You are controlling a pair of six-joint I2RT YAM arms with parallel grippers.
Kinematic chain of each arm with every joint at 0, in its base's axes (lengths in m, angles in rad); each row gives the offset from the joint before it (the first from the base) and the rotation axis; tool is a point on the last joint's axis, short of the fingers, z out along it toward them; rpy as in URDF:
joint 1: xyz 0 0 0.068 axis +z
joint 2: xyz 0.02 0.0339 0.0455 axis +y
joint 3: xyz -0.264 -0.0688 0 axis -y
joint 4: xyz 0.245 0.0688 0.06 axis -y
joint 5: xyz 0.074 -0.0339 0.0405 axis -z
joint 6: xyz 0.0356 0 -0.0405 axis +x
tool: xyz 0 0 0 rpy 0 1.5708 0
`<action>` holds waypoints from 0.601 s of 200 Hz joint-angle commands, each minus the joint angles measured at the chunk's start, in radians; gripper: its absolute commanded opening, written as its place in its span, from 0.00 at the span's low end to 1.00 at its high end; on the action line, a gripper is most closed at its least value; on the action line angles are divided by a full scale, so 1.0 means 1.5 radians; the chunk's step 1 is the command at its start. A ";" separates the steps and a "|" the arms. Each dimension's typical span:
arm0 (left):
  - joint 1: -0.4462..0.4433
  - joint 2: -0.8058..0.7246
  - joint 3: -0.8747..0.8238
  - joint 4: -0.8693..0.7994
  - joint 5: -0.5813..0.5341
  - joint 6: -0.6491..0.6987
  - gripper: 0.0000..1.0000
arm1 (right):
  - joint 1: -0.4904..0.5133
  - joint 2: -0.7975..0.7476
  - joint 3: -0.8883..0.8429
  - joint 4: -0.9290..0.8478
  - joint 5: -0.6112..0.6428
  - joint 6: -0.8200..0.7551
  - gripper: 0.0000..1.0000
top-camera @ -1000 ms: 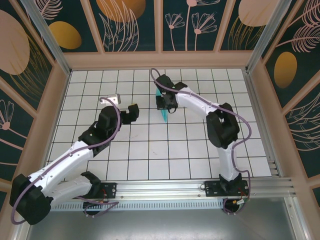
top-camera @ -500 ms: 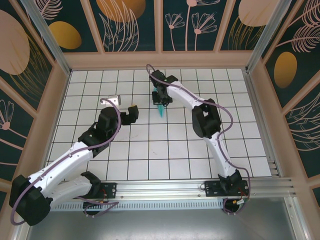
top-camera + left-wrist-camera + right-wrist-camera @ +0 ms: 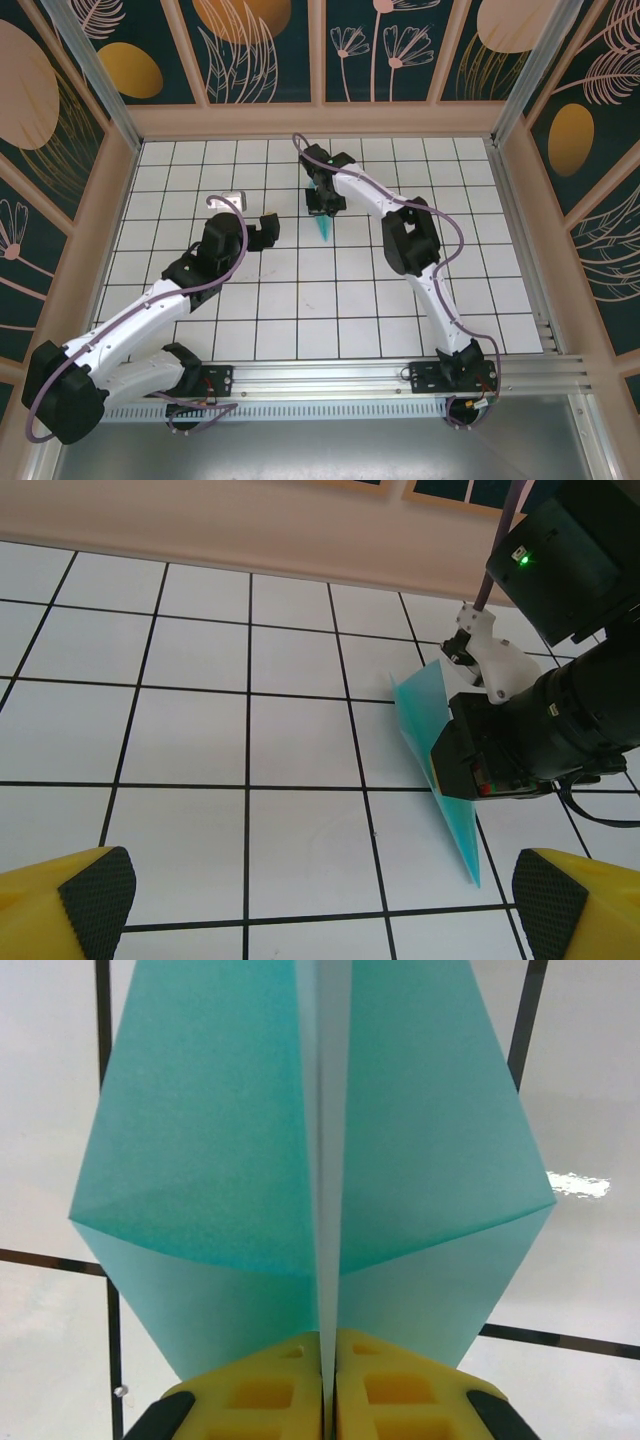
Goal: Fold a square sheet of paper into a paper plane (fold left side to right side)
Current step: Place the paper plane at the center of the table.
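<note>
The paper plane (image 3: 325,228) is a slim turquoise dart held on edge above the white grid table (image 3: 300,300), at the middle far part. My right gripper (image 3: 322,203) is shut on its central fold. In the right wrist view the yellow fingers (image 3: 260,1390) pinch the fold of the paper plane (image 3: 220,1160), and its two wings spread left and right. From the left wrist view the paper plane (image 3: 462,830) points down towards the tiles beside the right gripper's black body (image 3: 500,765). My left gripper (image 3: 250,212) stands open to the plane's left, with nothing between its fingers (image 3: 90,905).
Wooden walls (image 3: 320,120) with patterned panels close in the table at the back and both sides. An aluminium rail (image 3: 330,375) runs along the near edge by the arm bases. White tiles (image 3: 300,840) lie bare between my left fingers.
The right arm has lowered the paper plane closer to the table. The left gripper has hardly moved, still open.
</note>
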 commanded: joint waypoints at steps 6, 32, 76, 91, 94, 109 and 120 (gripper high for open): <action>0.003 0.005 0.012 -0.007 0.006 0.014 0.99 | -0.002 0.023 0.005 -0.028 -0.004 0.007 0.14; 0.003 0.006 0.012 -0.009 0.006 0.014 0.99 | -0.001 0.023 0.006 -0.029 -0.006 0.008 0.19; 0.004 0.007 0.015 -0.014 0.008 0.010 0.99 | 0.003 0.009 0.038 -0.051 0.003 0.013 0.29; 0.003 0.006 0.021 -0.021 0.008 0.011 0.99 | 0.007 -0.005 0.039 -0.053 0.003 0.017 0.32; 0.003 0.004 0.022 -0.022 0.007 0.012 0.99 | 0.007 -0.008 0.039 -0.055 0.003 0.017 0.32; 0.003 0.003 0.026 -0.025 0.006 0.012 0.99 | 0.011 -0.024 0.040 -0.062 0.013 0.020 0.34; 0.003 0.001 0.028 -0.027 0.005 0.012 0.98 | 0.016 -0.035 0.040 -0.069 0.020 0.021 0.37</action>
